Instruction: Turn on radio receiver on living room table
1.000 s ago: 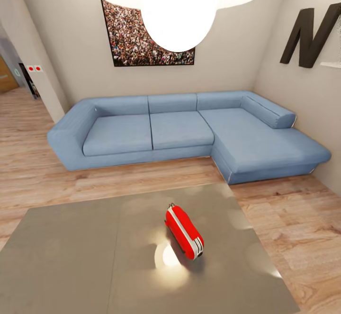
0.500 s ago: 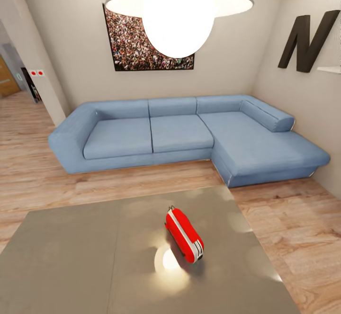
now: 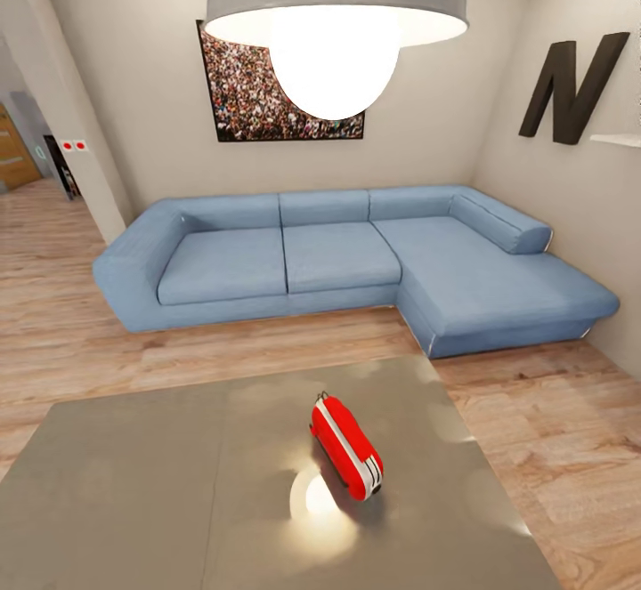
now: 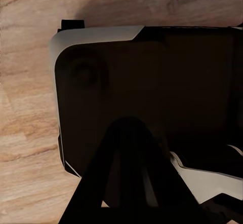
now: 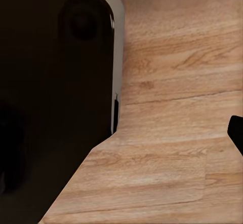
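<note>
Centrally, red white-striped radio receiver (image 3: 346, 447) lengthwise on glossy grey table (image 3: 133, 483); end effector state indiscernible.

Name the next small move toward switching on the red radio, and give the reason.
Probably raise one arm over the table toward the radio receiver. It lies in front of the robot on the grey top, while both wrist views look down at wood floor, so the arms seem lowered.

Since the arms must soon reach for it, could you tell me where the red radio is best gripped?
Probably from above, across the narrow middle of the radio: it lies lengthwise on the table, long sides free, and its thin handle at the far end looks too slight.
</note>
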Robot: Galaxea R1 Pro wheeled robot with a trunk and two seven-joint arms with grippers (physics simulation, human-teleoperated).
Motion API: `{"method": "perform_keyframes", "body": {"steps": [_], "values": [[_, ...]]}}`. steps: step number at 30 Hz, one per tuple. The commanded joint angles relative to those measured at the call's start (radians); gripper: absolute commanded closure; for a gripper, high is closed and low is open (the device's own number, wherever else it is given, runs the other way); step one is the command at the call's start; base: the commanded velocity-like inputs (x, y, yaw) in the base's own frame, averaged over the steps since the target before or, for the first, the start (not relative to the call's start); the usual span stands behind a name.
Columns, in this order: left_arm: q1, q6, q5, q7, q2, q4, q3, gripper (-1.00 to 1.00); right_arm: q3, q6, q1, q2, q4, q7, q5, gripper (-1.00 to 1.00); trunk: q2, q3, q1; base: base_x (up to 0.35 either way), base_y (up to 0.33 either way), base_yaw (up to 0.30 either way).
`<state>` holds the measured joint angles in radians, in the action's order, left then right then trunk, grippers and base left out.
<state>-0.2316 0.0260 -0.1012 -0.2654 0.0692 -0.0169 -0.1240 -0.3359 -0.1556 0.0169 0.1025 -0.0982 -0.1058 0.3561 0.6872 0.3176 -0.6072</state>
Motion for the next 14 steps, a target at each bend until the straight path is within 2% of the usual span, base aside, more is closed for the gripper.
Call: {"method": "perform_keyframes", "body": {"steps": [1,14], "values": [[0.000,0.000,0.000,0.000,0.000,0.000,0.000,1.00,0.000,0.000,0.000,0.000,0.000,0.000,0.000,-1.00,0.000,-0.002,0.000,0.000,0.000,0.000],[0.000,0.000,0.000,0.000,0.000,0.000,0.000,1.00,0.000,0.006,0.000,0.000,0.000,0.000,0.000,-1.00,0.000,-0.020,0.000,0.000,0.000,0.000]]}}
